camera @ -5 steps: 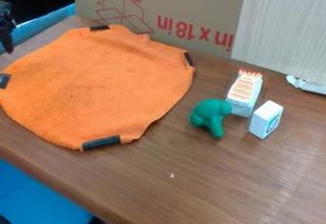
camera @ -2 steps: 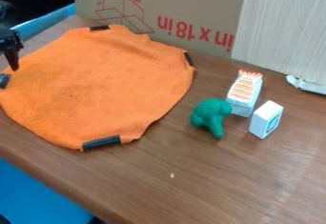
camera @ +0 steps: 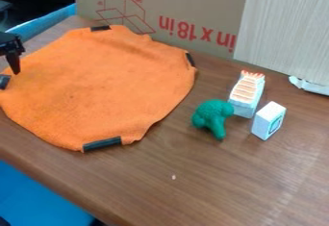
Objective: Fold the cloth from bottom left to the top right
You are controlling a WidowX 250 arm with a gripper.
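orange cloth (camera: pixel 96 88), spread flat, on wooden table (camera: pixel 218 182)

orange cloth (camera: pixel 96 85) laid out flat on a wood counter (camera: pixel 212 186), dark strips at its edges, black claw (camera: pixel 14 69) hanging by its left side, little green broccoli-looking thing (camera: pixel 212 117) next to two small white blocks (camera: pixel 257 105), cardboard (camera: pixel 173 4) standing behind

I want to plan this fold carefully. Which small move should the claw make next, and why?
Probably lower the claw toward the nearby dark strip on the orange cloth's left edge: the claw hangs beside it, and the cloth lies spread out, not yet folded.
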